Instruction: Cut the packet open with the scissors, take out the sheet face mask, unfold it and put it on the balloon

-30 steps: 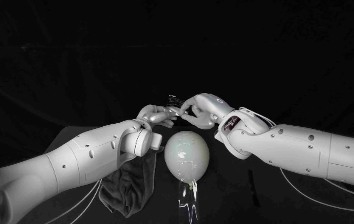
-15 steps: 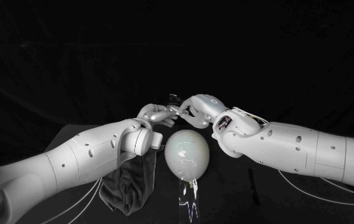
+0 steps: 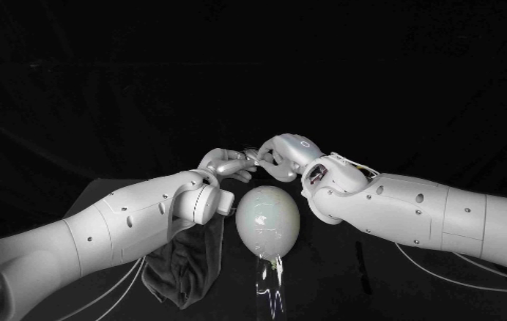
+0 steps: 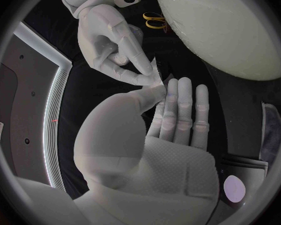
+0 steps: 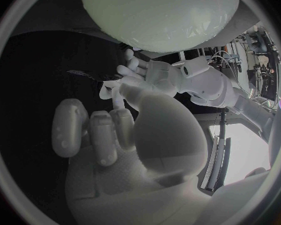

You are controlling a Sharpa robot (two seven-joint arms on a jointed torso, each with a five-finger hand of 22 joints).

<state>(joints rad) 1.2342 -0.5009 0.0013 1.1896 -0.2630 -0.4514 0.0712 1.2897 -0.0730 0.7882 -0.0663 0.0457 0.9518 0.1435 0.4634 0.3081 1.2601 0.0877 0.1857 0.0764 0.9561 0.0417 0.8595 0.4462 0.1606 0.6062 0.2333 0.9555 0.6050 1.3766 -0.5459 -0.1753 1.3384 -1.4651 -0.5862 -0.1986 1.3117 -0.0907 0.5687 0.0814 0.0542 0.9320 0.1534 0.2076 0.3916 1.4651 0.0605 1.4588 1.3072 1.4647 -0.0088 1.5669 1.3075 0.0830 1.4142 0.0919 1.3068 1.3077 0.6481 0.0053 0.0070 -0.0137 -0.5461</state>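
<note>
The pale balloon [image 3: 267, 222] stands upright at the table's middle, also seen as the balloon [image 4: 222, 30] and the balloon [image 5: 156, 12]. Just behind and above it my two hands meet. My left hand [image 3: 226, 164] and my right hand [image 3: 281, 153] both pinch a small, pale, translucent piece [image 4: 155, 77] between them, apparently the folded sheet mask. The left hand [image 4: 175, 116] holds it at the thumb with its other fingers straight. The right hand [image 4: 109, 42] grips it with its fingertips. Yellow scissors handles [image 4: 154, 20] lie on the table beyond the balloon.
A dark cloth [image 3: 185, 266] hangs below my left forearm. A clear, shiny stand or film [image 3: 270, 288] sits under the balloon. A dark packet with a pale oval [image 4: 235, 187] lies flat near my left wrist.
My right arm has shifted left and rolled a little, bringing its hand closer over the left hand. The balloon and cloth have not moved.
</note>
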